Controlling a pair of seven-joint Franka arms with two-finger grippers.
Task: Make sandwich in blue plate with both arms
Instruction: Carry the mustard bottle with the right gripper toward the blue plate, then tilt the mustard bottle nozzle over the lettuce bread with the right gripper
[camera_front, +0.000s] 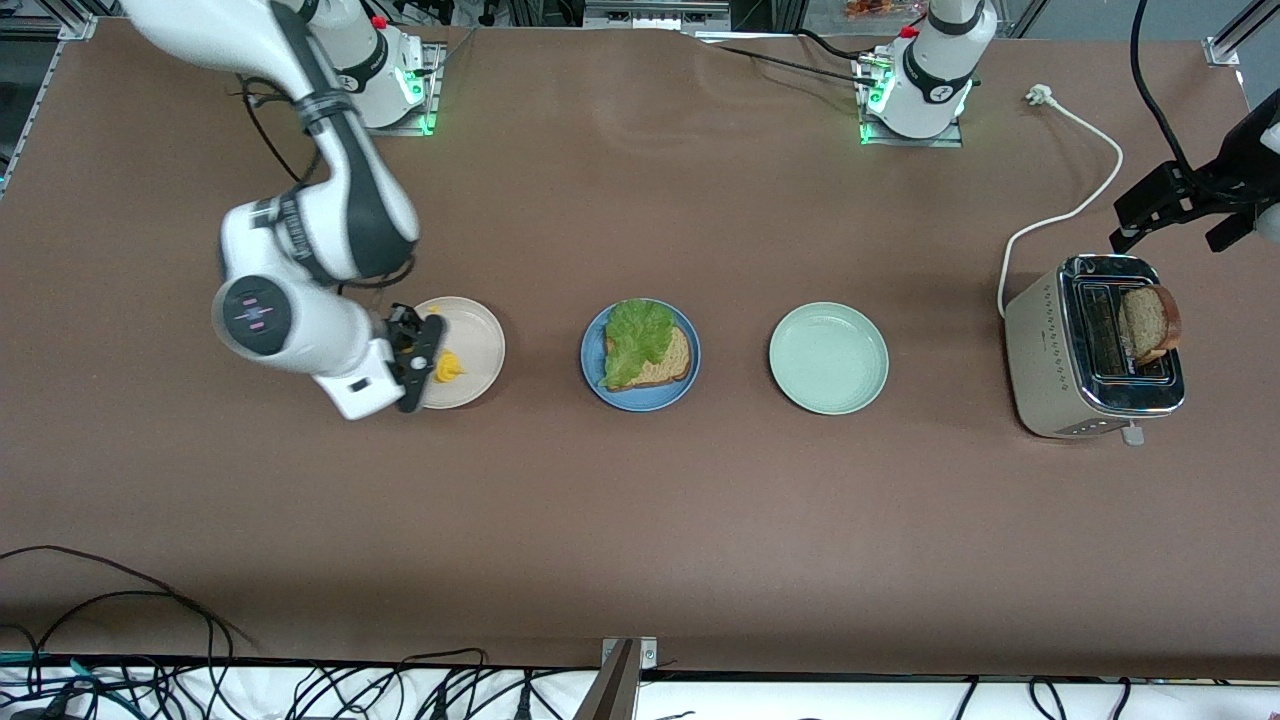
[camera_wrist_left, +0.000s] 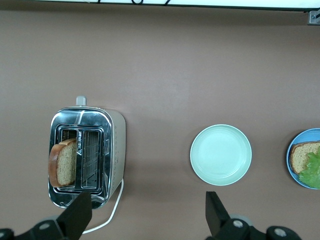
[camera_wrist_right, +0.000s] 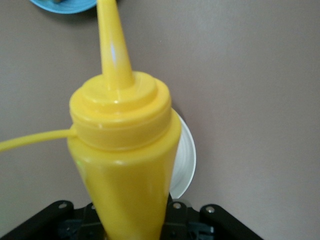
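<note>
1. Right hand (camera_front: 425, 355) clamped on a yellow squeeze bottle (camera_wrist_right: 122, 150): smooth glossy plastic, ribbed round cap, long cone nozzle. It sits over the beige plate (camera_front: 478, 345), round and shallow.
2. Out from that hand, toward the left arm's end of the worktop (camera_front: 640, 520), is the blue plate (camera_front: 595, 375): round, low rim, solid blue.
3. On the blue plate: one square brown bread slice (camera_front: 668, 362), grainy, darker crust, with a ruffled green lettuce leaf (camera_front: 635, 335) lying on it.
4. Next along: mint-green plate (camera_front: 828, 358), round, smooth.
5. Left hand (camera_wrist_left: 147, 212), black fingers spread apart, holding nothing, up over the worktop beside the toaster (camera_front: 1040, 345).
6. Toaster: boxy, shiny metal top, beige sides, white cord. Second bread slice (camera_front: 1148, 322) stands in one slot, sticking up.
7. Worktop: matte brown.
</note>
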